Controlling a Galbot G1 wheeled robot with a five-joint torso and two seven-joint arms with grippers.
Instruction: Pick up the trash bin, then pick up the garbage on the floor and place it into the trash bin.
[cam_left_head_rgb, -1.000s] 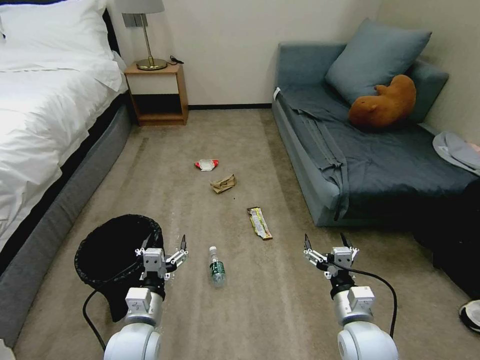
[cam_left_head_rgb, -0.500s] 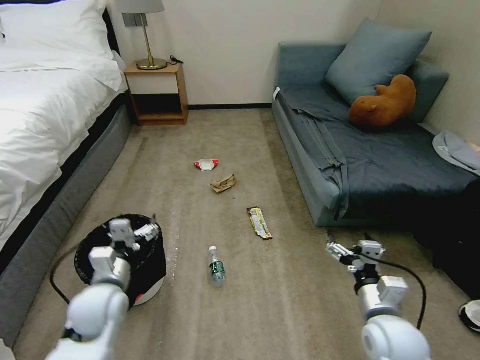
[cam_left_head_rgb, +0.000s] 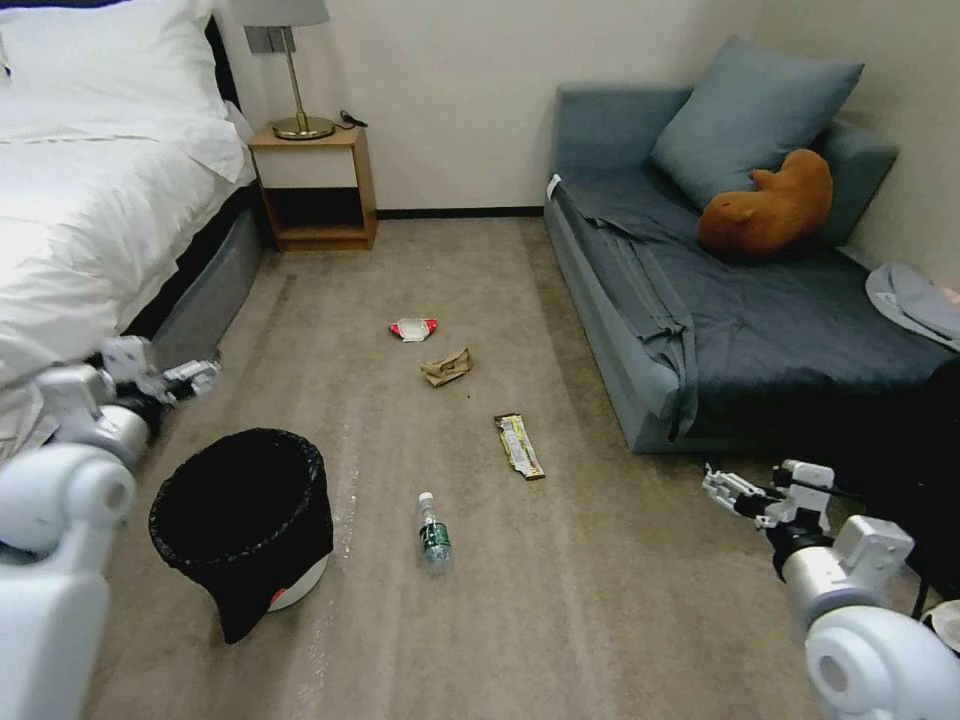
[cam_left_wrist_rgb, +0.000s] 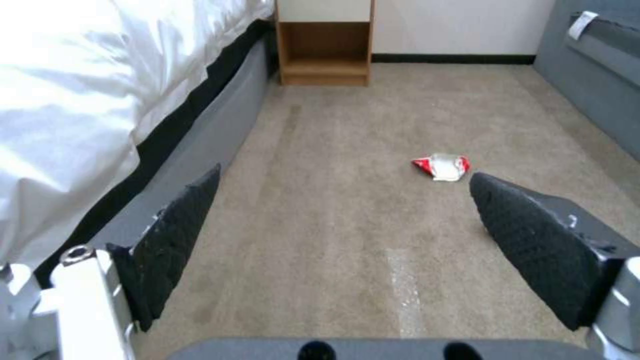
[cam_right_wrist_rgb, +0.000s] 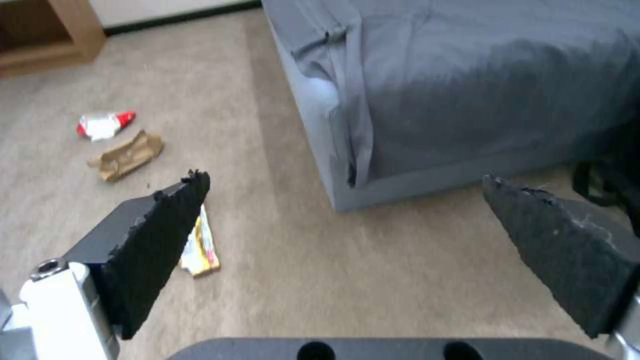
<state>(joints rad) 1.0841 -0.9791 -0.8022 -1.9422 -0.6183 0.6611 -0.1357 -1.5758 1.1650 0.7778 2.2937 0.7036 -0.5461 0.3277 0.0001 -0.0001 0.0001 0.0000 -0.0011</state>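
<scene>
The trash bin (cam_left_head_rgb: 240, 515) stands upright on the carpet at the near left, lined with a black bag. The garbage lies in a loose row on the floor: a clear bottle (cam_left_head_rgb: 433, 535), a long yellow-brown wrapper (cam_left_head_rgb: 519, 446), crumpled brown paper (cam_left_head_rgb: 446, 367) and a red-and-white wrapper (cam_left_head_rgb: 413, 328). My left gripper (cam_left_head_rgb: 198, 376) hangs open above and beyond the bin, close to the bed, holding nothing. Its wrist view has the red-and-white wrapper (cam_left_wrist_rgb: 442, 166) past the fingertips. My right gripper (cam_left_head_rgb: 752, 482) is open at the near right beside the sofa, empty, with the yellow-brown wrapper (cam_right_wrist_rgb: 200, 245) below one finger.
A white bed (cam_left_head_rgb: 90, 220) runs along the left and a grey-blue sofa (cam_left_head_rgb: 720, 330) along the right, leaving a carpet lane between them. A wooden nightstand (cam_left_head_rgb: 315, 185) with a lamp stands against the far wall. A dark object (cam_left_head_rgb: 910, 480) sits near my right arm.
Both arms swung outward. The left gripper went from over the bin's rim leftward toward the bed. The right gripper moved right and nearer to me. Bin and litter stayed put.
</scene>
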